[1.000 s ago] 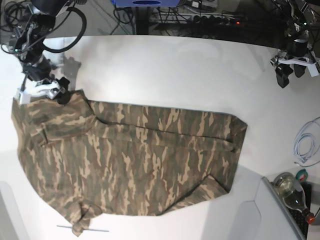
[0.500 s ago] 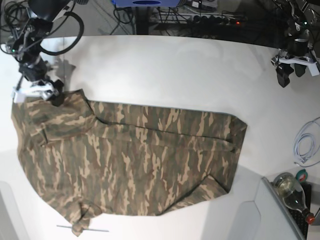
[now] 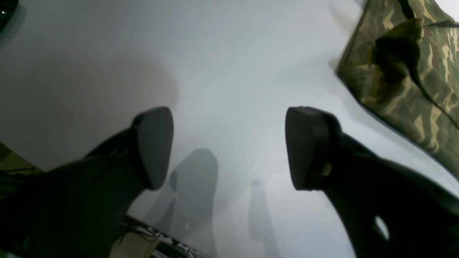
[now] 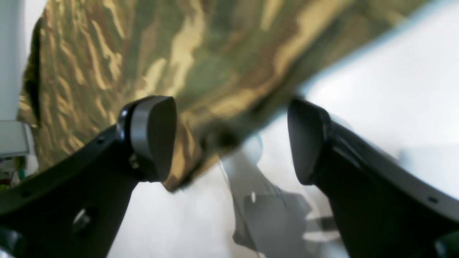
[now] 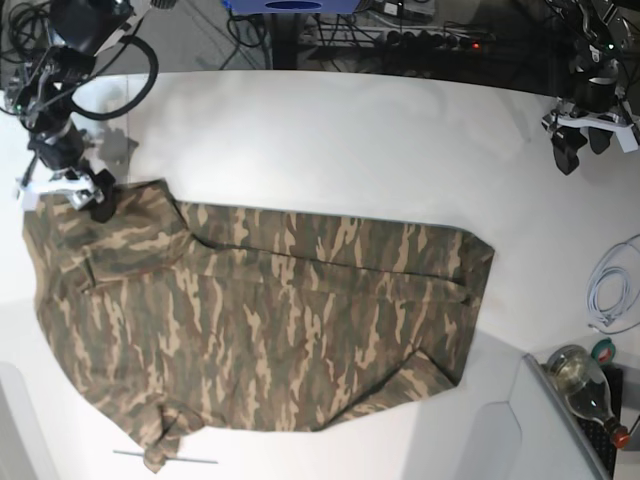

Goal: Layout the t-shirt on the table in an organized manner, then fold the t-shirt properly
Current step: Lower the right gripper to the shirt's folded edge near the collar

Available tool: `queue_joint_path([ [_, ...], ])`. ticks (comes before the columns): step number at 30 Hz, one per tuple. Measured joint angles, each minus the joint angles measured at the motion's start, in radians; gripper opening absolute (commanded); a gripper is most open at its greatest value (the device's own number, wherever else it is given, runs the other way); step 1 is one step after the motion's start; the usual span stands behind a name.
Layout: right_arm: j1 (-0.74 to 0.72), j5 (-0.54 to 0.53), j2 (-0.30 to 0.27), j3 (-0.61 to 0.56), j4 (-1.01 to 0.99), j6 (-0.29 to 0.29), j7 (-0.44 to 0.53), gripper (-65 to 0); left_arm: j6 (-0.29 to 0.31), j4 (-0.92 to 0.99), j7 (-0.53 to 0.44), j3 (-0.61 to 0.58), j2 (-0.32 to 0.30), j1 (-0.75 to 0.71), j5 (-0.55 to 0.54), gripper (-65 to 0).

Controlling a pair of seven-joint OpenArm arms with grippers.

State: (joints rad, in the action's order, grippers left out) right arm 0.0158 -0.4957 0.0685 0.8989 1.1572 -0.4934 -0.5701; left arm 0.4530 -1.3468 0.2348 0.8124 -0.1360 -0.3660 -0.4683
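Down at the t-shirt's corner, right gripper (image 5: 62,192) fingers (image 4: 152,138) stay apart, empty.

Beyond the bench's far curved edge, a dark floor (image 5: 420,40) carries tangled black cables (image 5: 250,30), a black power strip (image 5: 440,40) and a blue plastic object (image 5: 290,6).

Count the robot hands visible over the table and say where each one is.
2. The right hand is down at the t-shirt's top-left corner; the left hand hangs over bare table at far right. Both open, empty.
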Motion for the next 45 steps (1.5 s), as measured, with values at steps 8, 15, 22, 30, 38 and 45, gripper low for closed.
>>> queue_joint_path([
  [8, -0.010, -0.002, -0.003, -0.002, -0.013, 0.000, 0.002, -20.0, -0.003, 0.000, 0.000, 0.006, -0.001, -0.014, -0.001, -18.8],
  [15, -0.009, 0.013, -0.002, -0.002, -0.016, 0.000, -0.018, -44.6, -0.003, 0.001, 0.000, 0.006, 0.000, -0.014, 0.000, -18.8],
  [22, -0.013, 0.023, -0.002, -0.002, -0.019, 0.006, -0.043, -63.3, -0.003, 0.001, 0.000, 0.006, 0.000, -0.014, 0.000, -18.8],
  [30, -0.057, 0.024, -0.014, -0.089, 0.096, 0.026, -0.156, -63.2, -0.003, 0.001, 0.000, 0.004, 0.000, -0.014, 0.000, -18.8],
  [38, -0.164, 0.029, -0.071, -0.212, 0.066, 0.080, -0.155, -63.3, -0.003, 0.000, 0.000, -0.002, 0.002, -0.014, 0.000, -18.8],
  [45, -0.332, 0.021, -0.164, -0.311, -0.132, 0.083, -0.089, -63.2, -0.003, 0.000, 0.001, -0.004, 0.003, -0.039, 0.000, -18.8],
])
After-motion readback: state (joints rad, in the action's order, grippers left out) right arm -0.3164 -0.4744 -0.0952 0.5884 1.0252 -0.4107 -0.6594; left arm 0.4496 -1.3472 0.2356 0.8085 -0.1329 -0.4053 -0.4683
